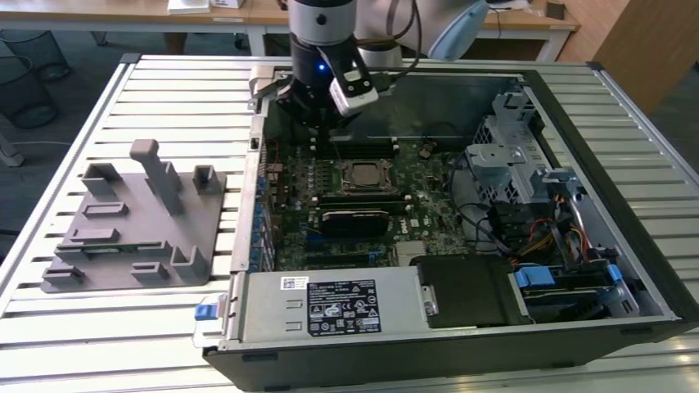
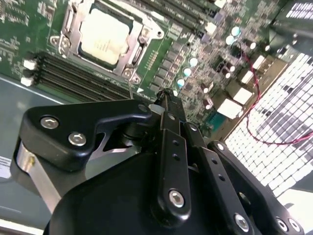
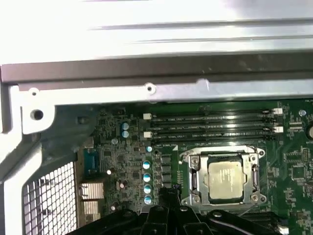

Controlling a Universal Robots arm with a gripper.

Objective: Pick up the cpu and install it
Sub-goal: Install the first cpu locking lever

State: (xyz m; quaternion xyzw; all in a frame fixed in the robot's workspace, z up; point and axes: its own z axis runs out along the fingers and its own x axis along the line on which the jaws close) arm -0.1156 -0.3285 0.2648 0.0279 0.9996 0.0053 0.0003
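On the slatted metal table [image 1: 164, 327], open computer case [image 1: 611, 123], cpu [image 1: 362, 174] seated in its socket (jaws pressed together, empty)

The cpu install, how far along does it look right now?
Done: the cpu already sits in its socket on the motherboard. In hand: nothing; the end effector is closed and empty, hovering above the board beside the socket. Left: I can't tell whether the socket's retention frame is latched.

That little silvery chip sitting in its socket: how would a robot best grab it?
Probably from straight above, gripping two opposite edges of the cpu. It lies flat in the socket, whose metal frame surrounds it closely, so nothing can approach sideways and only the thin rim is free. The gripper hangs beside it, over the motherboard.
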